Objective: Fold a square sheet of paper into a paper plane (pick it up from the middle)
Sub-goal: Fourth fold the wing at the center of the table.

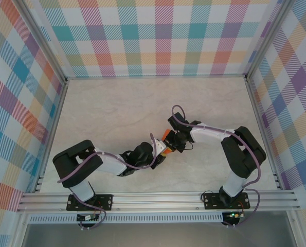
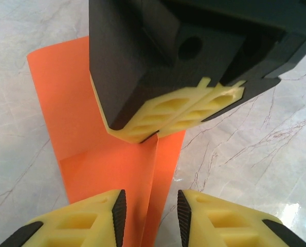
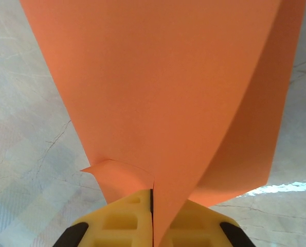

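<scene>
Left hand [image 2: 151, 218] jaws apart, straddling folded ridge of paper [image 2: 86, 128]; right hand [image 2: 155, 135] clamped on that ridge, sheet draped over bench [image 2: 255, 154]. Looks light, floppy, easily creased (probably slick), best pinched at the fold.

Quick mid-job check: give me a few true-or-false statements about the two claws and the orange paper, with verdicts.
1. The right claw is shut on the orange paper. True.
2. The left claw is pinched tight on the paper. False: its fingers stand apart, and the paper's creased edge runs between them.
3. The paper lies flat and unfolded on the table. False: it is creased and bent in the right claw's grip.
4. The two claws meet near the middle of the table. True.
</scene>
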{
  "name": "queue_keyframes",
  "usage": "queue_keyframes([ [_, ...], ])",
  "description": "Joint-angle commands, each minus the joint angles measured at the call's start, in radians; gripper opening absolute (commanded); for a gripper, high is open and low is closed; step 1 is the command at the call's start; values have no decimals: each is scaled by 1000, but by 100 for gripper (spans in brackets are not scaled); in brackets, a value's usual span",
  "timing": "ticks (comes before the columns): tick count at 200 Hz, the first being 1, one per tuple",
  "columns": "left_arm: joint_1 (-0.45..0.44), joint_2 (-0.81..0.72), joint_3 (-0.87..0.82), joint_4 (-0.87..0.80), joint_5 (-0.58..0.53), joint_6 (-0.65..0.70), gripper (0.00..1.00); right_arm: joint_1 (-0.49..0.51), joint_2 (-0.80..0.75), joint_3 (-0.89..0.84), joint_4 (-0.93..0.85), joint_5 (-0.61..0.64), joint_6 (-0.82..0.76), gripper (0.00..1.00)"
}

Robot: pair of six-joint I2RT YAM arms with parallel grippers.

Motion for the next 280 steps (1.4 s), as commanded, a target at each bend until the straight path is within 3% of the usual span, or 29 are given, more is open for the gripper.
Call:
queue_keyframes([
  [1,-12,24,-7,52,1,33,32,-10,-18,10,-15,-28,14,7],
  [47,-12,38,-7,60,-17,23,20,-17,-24,16,-11,-44,5,15],
  [79,-12,51,-10,60,-14,-15,9,-37,-67,18,-16,-33,-50,36],
  [100,-12,53,-21,74,-23,-56,8,-54,-121,0,3,-18,-113,49],
  [120,-12,47,-30,85,-18,-104,7,-67,-178,-18,8,5,-192,56],
  [155,-9,29,-53,120,-20,-242,5,-84,-266,-89,33,45,-303,56],
  [189,-4,20,-66,149,1,-374,4,-92,-321,-170,124,0,-382,54],
  [280,64,18,-101,234,59,-622,0,-92,-189,-186,284,-191,-498,36],
])
